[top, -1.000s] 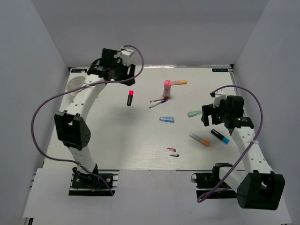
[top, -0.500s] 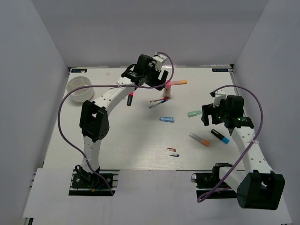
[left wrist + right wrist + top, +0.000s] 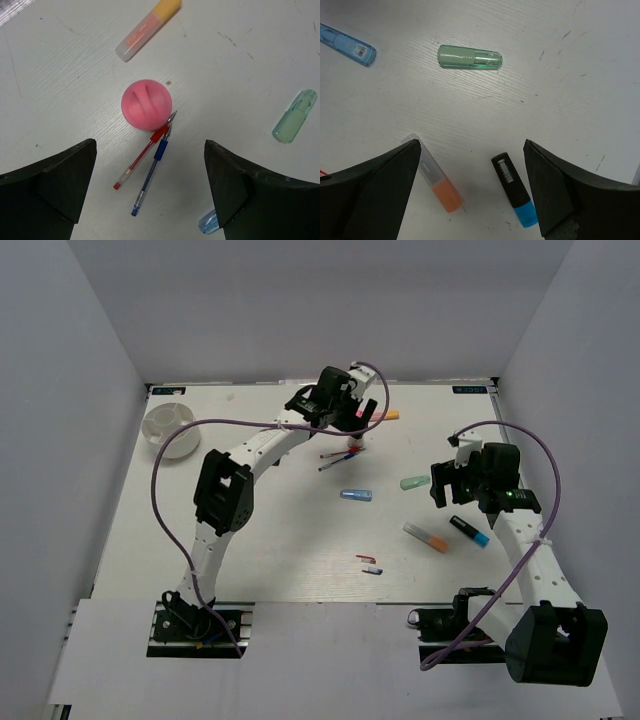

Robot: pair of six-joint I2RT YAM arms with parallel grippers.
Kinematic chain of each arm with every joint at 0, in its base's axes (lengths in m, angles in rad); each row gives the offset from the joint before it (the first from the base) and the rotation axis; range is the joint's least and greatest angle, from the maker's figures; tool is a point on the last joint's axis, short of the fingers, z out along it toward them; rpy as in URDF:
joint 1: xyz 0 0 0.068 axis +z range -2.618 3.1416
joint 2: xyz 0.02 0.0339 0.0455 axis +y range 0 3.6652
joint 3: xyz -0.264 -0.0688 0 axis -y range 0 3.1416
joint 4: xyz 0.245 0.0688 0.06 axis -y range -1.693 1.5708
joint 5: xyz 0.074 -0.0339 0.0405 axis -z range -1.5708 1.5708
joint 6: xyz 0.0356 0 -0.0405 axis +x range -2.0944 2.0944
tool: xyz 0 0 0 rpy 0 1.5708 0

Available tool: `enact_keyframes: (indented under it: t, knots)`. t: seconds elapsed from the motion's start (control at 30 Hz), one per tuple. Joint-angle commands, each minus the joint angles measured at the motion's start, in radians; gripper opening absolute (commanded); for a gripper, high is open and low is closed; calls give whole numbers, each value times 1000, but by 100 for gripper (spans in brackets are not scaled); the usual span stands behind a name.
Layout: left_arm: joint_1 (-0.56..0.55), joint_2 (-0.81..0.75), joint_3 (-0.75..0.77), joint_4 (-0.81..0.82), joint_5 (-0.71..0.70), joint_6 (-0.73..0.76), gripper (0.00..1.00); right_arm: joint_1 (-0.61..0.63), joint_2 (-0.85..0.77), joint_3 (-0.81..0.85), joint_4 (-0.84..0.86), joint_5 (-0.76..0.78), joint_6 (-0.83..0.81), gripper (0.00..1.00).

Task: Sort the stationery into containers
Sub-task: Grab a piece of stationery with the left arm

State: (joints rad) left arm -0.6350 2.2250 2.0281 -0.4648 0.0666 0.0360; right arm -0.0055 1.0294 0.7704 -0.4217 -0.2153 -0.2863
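A robotics lab cell: plain white panels (image 3: 80,390) enclose a white table (image 3: 290,530) (two cabled robot arms (image 3: 222,502) bolted at its edge).

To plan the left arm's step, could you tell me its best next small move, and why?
Probably lower the left claw onto the pink stick: it stands centred between the open fingers, just ahead of them, with two pens beside it.

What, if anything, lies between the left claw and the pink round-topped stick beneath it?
Nothing visible. The open left claw hangs over the pink round-topped stick with only air between them. The red pen and blue pen lie beside it, not on top.
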Motion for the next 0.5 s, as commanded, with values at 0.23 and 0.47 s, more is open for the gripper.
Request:
enact_keyframes:
  t: [0.23,0.47]
  knots:
    - [-11,91,113,60,-97,-25,96,-11,1,-13,37,-12,-10,89]
    - [-20,119,119,86,-88,-64,92,-22,5,-34,49,-33,-7,89]
